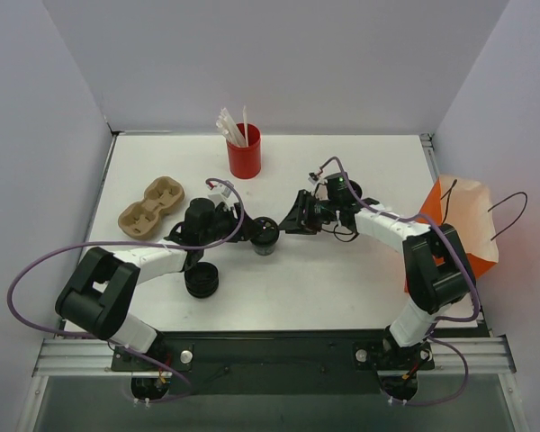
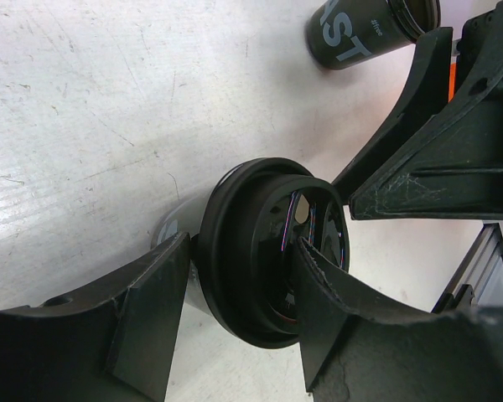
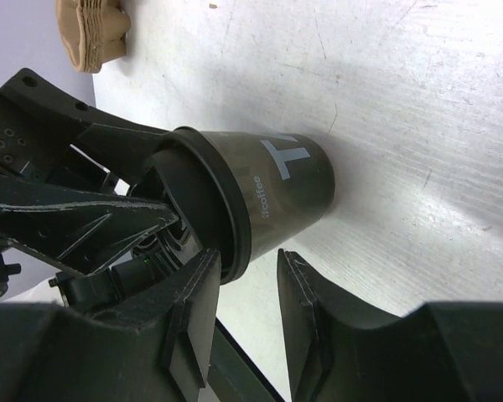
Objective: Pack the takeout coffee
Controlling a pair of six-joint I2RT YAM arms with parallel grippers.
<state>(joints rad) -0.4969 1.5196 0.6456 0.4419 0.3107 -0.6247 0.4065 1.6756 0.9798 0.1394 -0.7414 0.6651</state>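
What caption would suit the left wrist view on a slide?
Left gripper clasping the top of a small black lidded disposable cup, right gripper poised beside it.

The right gripper [image 3: 247,261] fills the bottom of the view, its two dark fingers standing apart with a narrow gap and nothing between them. Just beyond the fingertips is a black coffee cup [image 3: 289,188] with pale lettering on its wall. Its lid [image 3: 222,201] is towards the left of the view and its base towards the right. The lid's rim overlaps the tip of the finger on the left of the view; whether they touch cannot be told. Beyond and to the left, the left gripper [image 3: 168,180] clasps the cup at its lid end. Far ahead to the left lies a tan pulp cup carrier [image 3: 92,29] on the scuffed white worktop [image 3: 419,100].
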